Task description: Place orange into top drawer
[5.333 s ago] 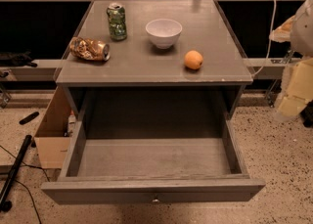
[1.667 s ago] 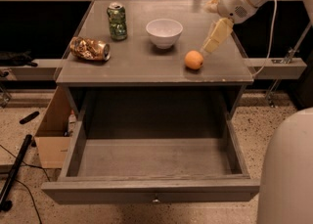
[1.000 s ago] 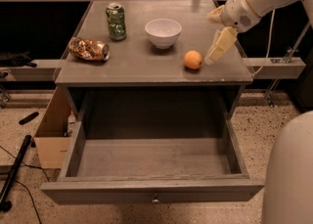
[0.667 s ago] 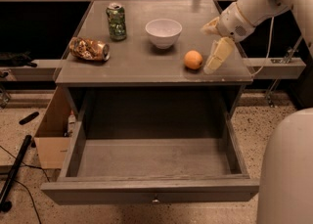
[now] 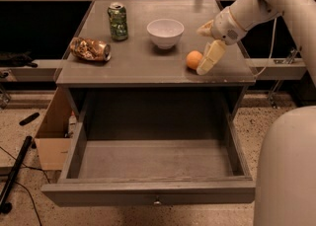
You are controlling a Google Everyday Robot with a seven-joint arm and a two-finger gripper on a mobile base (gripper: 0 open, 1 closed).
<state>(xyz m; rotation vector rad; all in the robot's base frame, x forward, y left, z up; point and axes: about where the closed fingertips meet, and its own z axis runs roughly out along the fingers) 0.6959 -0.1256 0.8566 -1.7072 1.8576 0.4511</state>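
Now my gripper [image 5: 202, 51] sits just beside orange [image 5: 193, 59], fingers apparently spread to grab; drawer [image 5: 148, 193] open for it.

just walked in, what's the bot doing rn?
The arm's gripper is low over the cabinet top, right beside the orange; a grasp cannot be confirmed. The top drawer is pulled out and holds nothing, so the orange is not yet in it. A white bowl, green can and gold can also sit on top.
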